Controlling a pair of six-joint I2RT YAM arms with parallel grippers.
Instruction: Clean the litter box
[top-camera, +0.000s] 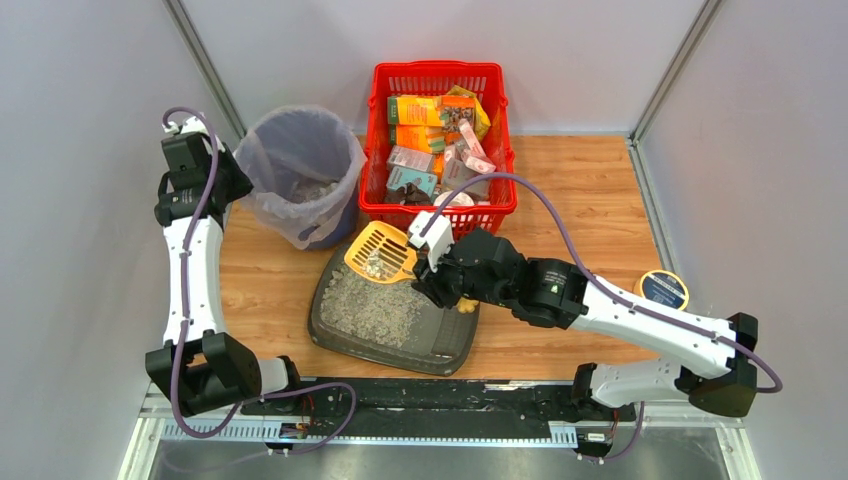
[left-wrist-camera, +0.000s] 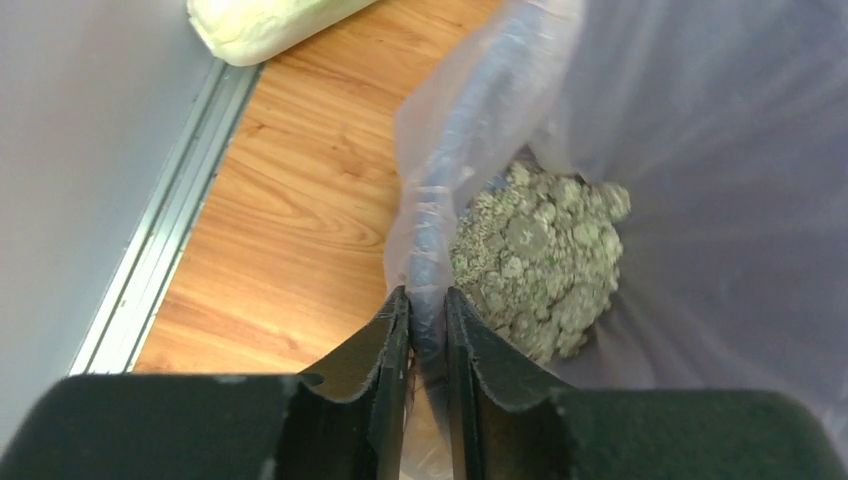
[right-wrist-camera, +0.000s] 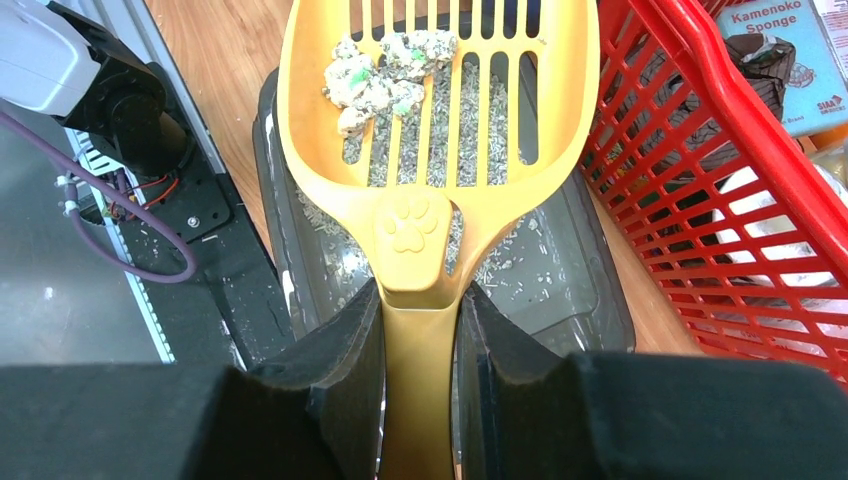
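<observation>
So, nearest to the arms: the litter box (top-camera: 445, 355) sits by the near edge of the worktop, about the middle, turned a bit askew. There's a decent patch of pale gravelly litter in it, mostly towards its left side, and bare grey floor shows on the right.

The right hand (right-wrist-camera: 420, 300) is clamped on the handle of a yellow slotted scoop (right-wrist-camera: 413, 222), the one with a paw print on it. The scoop head hangs over the far end of the box, just beside the red basket (top-camera: 437, 70). A few whitish-green clumps (right-wrist-camera: 385, 70) lie on the slots, with hardly any loose grains around them, so I'd say this load is sifted.

Further back, near the far-left corner, is the round bin (top-camera: 352, 165). The left hand (left-wrist-camera: 428, 310) has its fingers pinched together on the edge of the bag liner (left-wrist-camera: 700, 150), which I read as holding the bin steady. A heap of clumped litter (left-wrist-camera: 540, 250) already sits at the bottom of the bag.

My take is it's partway done. At least one load is binned and another is on the scoop. What's left is to swing this one over to the bin and tip it. After that, probably more passes through the remaining litter, though I can't see whether any clumps are hiding in there.
</observation>
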